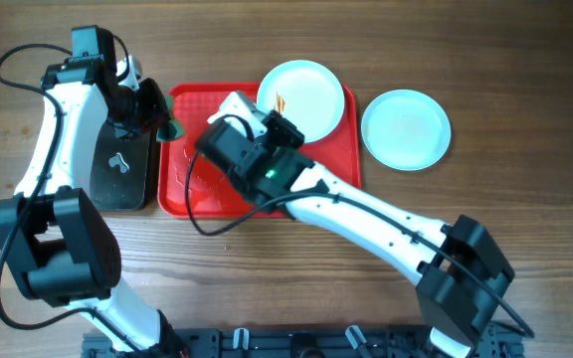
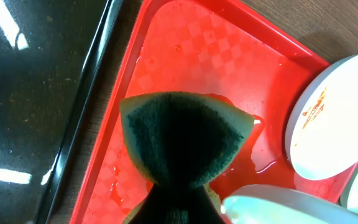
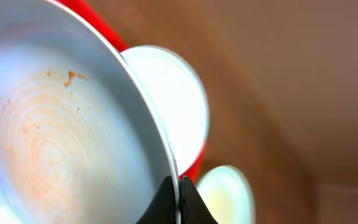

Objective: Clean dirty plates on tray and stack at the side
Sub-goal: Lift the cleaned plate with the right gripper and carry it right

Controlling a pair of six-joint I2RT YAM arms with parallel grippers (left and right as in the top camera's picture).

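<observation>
Over the tray, right hand pinches a plate rim; left hand grips sponge.

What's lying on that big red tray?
One sauce-smeared plate sits on the tray, far right corner, with wet film nearby. The right end effector, its lifted plate and arm cover the middle, so that part is hidden.

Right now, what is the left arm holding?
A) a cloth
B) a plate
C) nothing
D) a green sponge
D: the left wrist view shows a green sponge pinched in the left fingers above the red tray; the smeared plate is held by the right fingers instead.
</observation>
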